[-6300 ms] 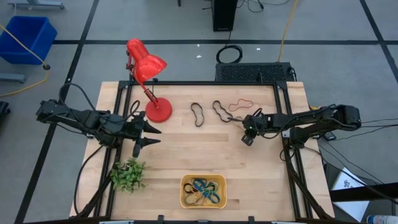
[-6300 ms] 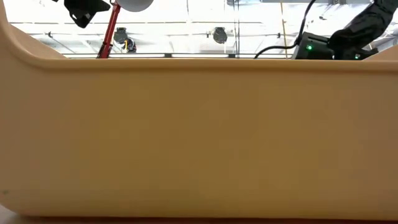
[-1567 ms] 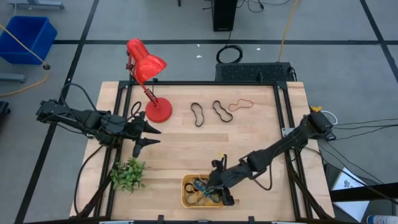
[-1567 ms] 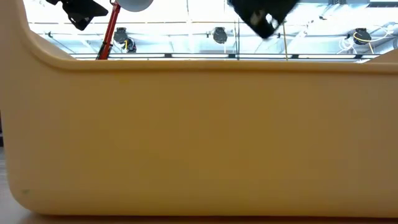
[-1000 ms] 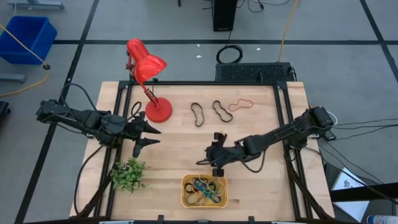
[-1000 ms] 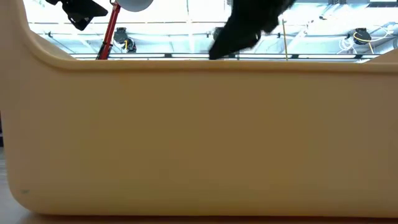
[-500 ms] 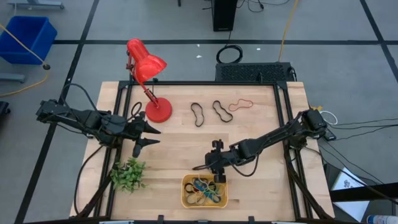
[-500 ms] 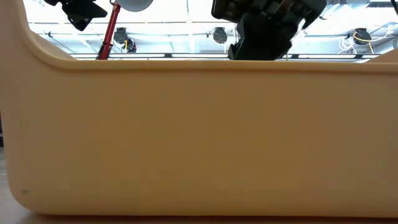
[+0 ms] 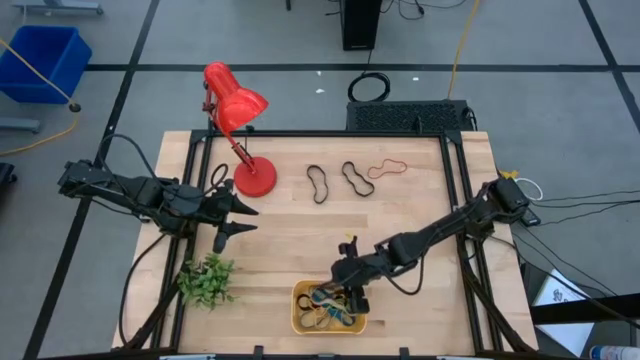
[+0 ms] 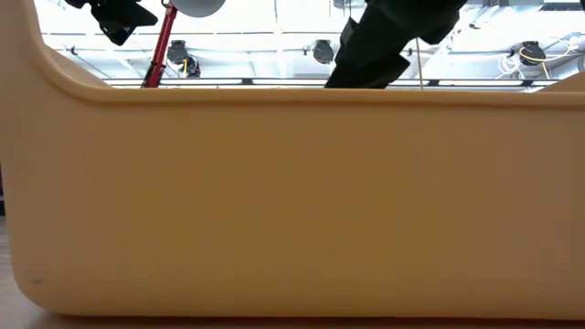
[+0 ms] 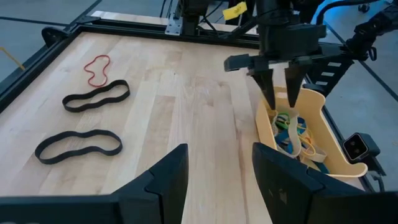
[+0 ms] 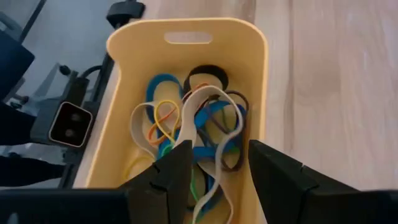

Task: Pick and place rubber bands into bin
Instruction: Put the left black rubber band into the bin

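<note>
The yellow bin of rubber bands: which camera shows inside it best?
The right wrist view: it looks straight down into the bin at the tangled rubber bands. The high view shows it small, the left wrist view from the side, the low view only its wall.

Bin [image 9: 300, 312]: shallow orange-yellow tray with rounded corners, upright at the table's near edge, about centre.
Bands in bin [image 12: 205, 121]: tangled heap of blue, tan, black, orange and green loops.
Black bands [image 9: 320, 184]: two wavy loops lying flat, side by side, far centre.
Red band [image 9: 386, 167]: thin loop, flat, just right of them.
</note>
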Controlling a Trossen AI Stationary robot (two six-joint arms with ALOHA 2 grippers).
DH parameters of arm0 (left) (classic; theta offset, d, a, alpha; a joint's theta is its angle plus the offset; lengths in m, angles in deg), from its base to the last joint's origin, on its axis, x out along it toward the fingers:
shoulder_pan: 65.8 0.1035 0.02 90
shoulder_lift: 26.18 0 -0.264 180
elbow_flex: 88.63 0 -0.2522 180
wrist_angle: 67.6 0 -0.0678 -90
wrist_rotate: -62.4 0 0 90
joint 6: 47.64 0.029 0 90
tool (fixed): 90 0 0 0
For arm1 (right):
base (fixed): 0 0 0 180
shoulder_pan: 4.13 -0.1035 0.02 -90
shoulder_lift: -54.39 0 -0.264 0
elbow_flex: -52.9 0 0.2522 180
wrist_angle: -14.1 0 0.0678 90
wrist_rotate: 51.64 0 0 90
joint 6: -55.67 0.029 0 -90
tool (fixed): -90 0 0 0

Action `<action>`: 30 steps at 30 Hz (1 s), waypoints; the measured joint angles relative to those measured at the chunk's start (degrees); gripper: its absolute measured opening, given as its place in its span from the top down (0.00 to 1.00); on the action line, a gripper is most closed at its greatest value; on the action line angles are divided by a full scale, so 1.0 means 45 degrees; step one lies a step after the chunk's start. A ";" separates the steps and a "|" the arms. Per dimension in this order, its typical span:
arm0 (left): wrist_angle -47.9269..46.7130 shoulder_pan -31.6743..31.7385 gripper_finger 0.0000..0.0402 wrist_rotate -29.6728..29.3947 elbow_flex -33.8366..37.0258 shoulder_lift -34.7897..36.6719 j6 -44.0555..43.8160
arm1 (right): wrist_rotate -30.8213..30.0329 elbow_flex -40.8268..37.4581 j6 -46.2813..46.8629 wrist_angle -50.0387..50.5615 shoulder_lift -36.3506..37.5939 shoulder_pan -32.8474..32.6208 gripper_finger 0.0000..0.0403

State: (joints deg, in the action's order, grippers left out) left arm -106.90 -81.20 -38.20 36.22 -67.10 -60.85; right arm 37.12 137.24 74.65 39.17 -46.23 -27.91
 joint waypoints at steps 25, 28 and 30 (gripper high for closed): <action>0.2268 0.0000 0.54 0.0023 -0.0005 0.0000 -0.1137 | -0.0831 -0.1197 -0.1897 0.0015 0.7011 -0.0473 0.63; 0.2438 0.0000 0.54 0.0007 -0.0005 0.0000 -0.1114 | -0.2179 -0.2087 -0.2068 -0.0325 0.8002 -0.0468 0.63; 0.2685 0.0000 0.54 0.0008 -0.0005 0.0000 -0.0893 | -0.3230 -0.2782 -0.2202 -0.0990 0.8580 -0.0460 0.64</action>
State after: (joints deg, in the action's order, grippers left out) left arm -94.81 -81.20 -38.16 36.20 -67.10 -64.87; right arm 22.59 124.72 64.74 34.72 -7.62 -29.98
